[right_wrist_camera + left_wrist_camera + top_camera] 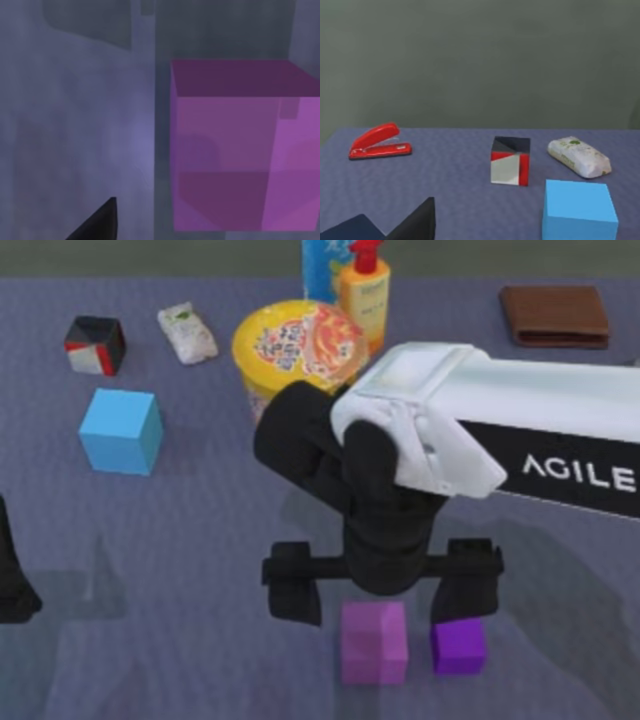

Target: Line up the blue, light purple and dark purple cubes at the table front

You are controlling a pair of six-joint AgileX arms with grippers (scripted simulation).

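The blue cube (121, 430) (579, 210) rests on the table (200, 540) at the left, behind the front row. Near the front edge the light purple cube (374, 642) (235, 150) and the smaller dark purple cube (458, 645) sit side by side with a small gap. My right gripper (385, 600) hangs open just behind and above them. Its fingers are spread wide, and one finger (470, 580) is over the dark purple cube's back edge. My left gripper (12, 580) is parked at the table's left edge, with one fingertip (422, 220) showing and nothing held.
At the back stand a noodle cup (298, 345), a yellow bottle (364, 295) and a blue carton (322, 265). A brown wallet (555, 316) lies back right. A white packet (187, 332), a black, red and white cube (96, 344) and a red stapler (380, 142) are back left.
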